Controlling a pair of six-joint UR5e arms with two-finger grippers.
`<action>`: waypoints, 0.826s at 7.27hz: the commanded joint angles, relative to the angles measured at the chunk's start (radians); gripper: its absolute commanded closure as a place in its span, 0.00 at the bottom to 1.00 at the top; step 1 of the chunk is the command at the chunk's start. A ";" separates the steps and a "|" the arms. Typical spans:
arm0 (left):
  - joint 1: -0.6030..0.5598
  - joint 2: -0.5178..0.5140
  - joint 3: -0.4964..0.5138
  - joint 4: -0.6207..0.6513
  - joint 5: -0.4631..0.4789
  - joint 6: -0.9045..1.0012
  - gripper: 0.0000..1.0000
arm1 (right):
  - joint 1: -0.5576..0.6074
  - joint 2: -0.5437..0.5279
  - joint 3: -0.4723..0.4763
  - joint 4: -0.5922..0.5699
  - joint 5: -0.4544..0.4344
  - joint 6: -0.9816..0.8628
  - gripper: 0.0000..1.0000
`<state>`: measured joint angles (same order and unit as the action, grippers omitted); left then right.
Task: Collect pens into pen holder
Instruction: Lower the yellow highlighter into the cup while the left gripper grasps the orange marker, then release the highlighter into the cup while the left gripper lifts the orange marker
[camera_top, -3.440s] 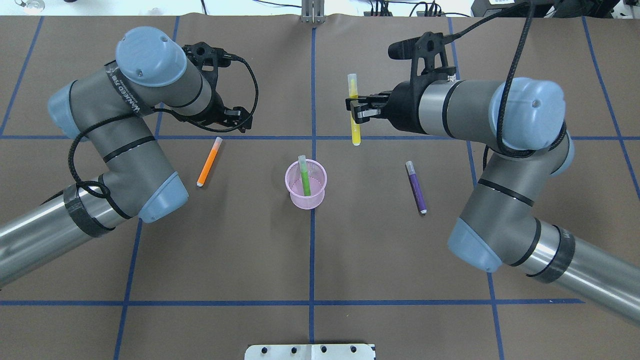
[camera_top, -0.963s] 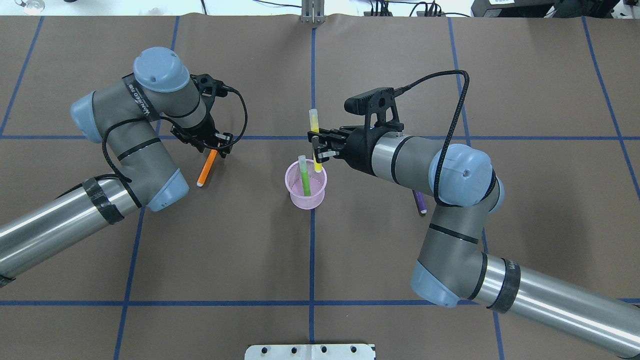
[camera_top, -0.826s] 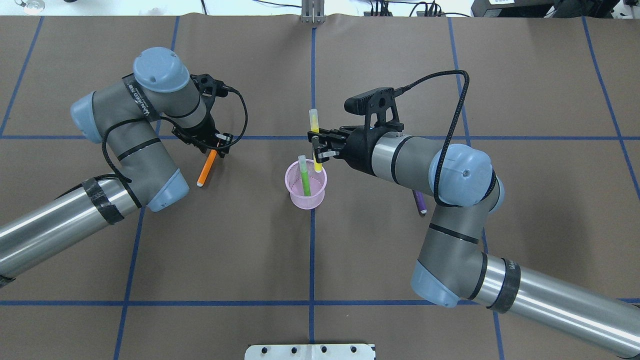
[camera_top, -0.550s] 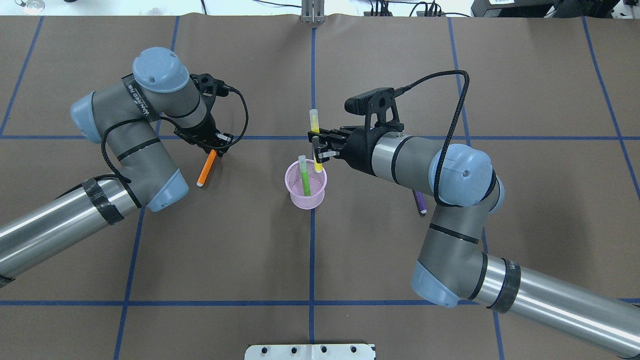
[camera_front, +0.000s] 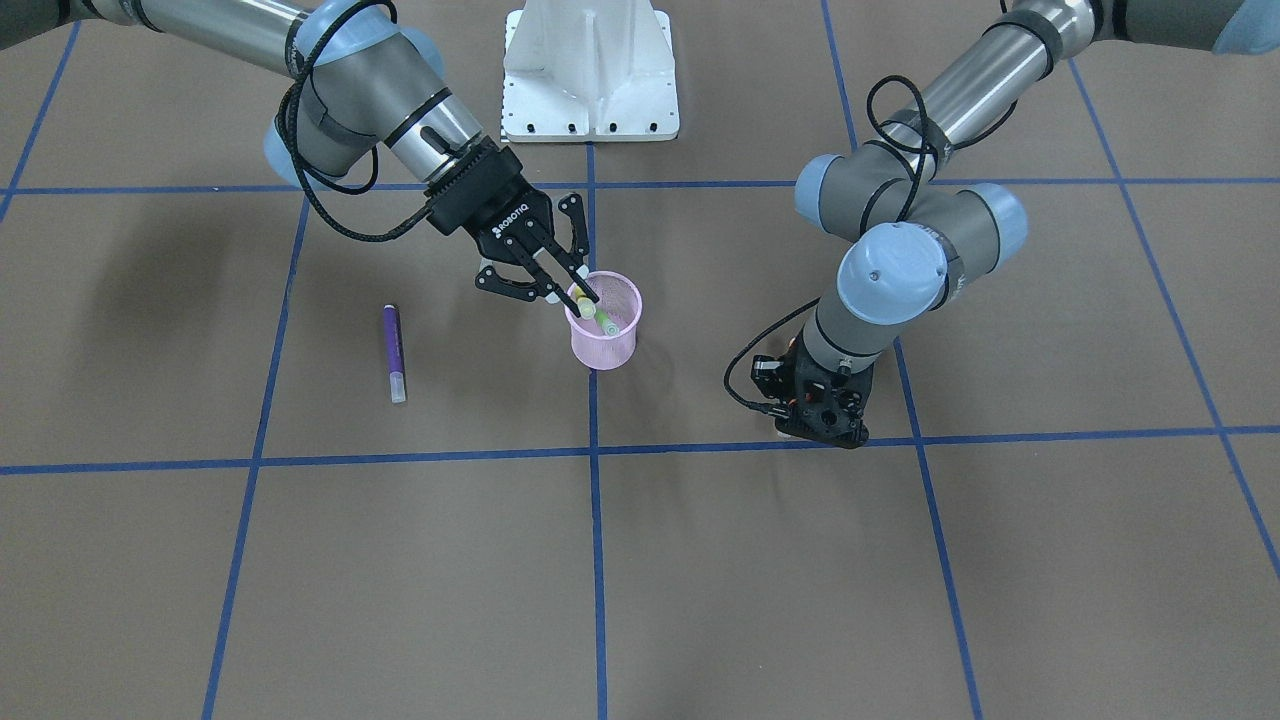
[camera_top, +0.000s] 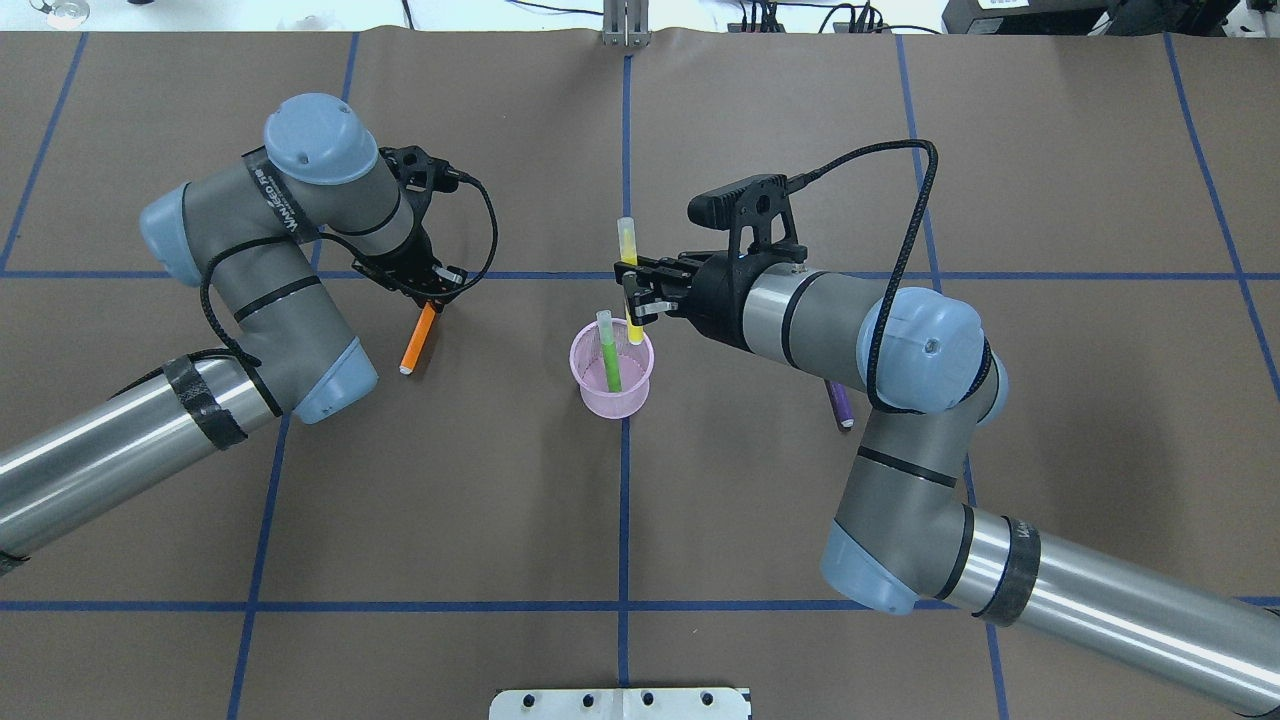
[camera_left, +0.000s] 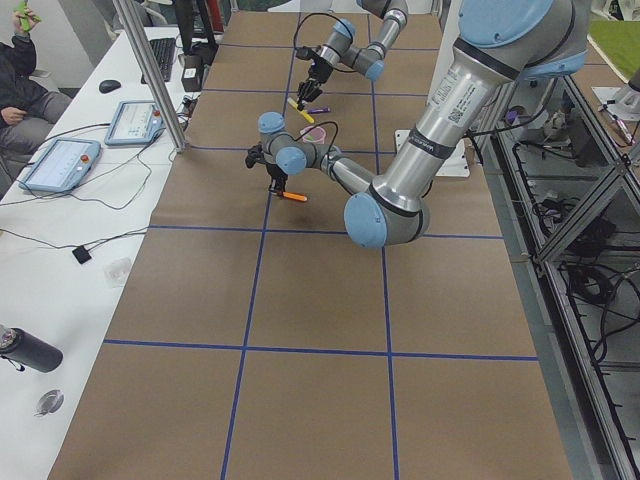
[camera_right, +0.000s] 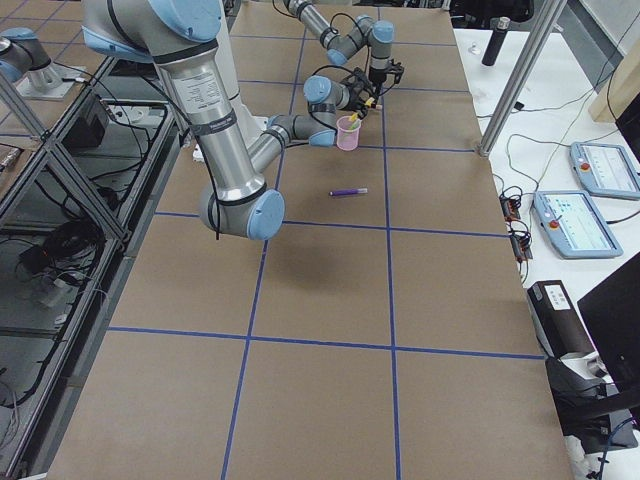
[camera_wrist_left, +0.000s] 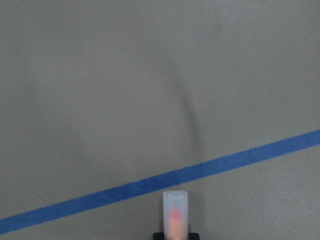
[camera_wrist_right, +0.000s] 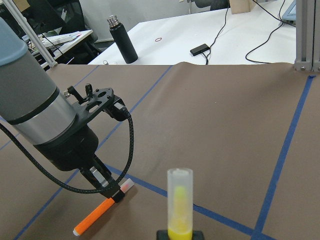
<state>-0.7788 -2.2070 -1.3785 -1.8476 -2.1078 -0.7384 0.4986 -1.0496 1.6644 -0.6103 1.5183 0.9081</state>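
Since the earliest overhead view, the right pincer (camera_top: 632, 297) has shifted from upper centre-right to frame centre, and the left pincer (camera_top: 432, 298) has lowered onto the orange pen (camera_top: 416, 342). Right pincer: clamped on the yellow pen (camera_top: 627, 250), which we see held at a slant with its lower end at the rim of the pink pen holder (camera_top: 612, 398). Left pincer: closed on the orange pen's pale cap end, left of centre. We find the green pen (camera_top: 609, 360) leaning inside the holder. The purple pen (camera_front: 394, 345) lies flat on the bench (camera_top: 450, 500), centre-left in the front-facing view, well apart from the holder.
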 joint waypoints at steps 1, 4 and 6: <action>-0.107 0.003 -0.042 0.002 -0.074 0.014 1.00 | -0.006 0.003 -0.014 -0.002 -0.015 0.000 1.00; -0.168 0.007 -0.039 0.002 -0.118 0.037 1.00 | -0.047 0.062 -0.081 -0.003 -0.081 -0.002 1.00; -0.172 0.006 -0.039 0.002 -0.118 0.037 1.00 | -0.069 0.048 -0.089 0.000 -0.083 -0.002 1.00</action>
<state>-0.9478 -2.2010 -1.4177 -1.8454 -2.2248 -0.7025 0.4436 -0.9969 1.5835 -0.6131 1.4405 0.9066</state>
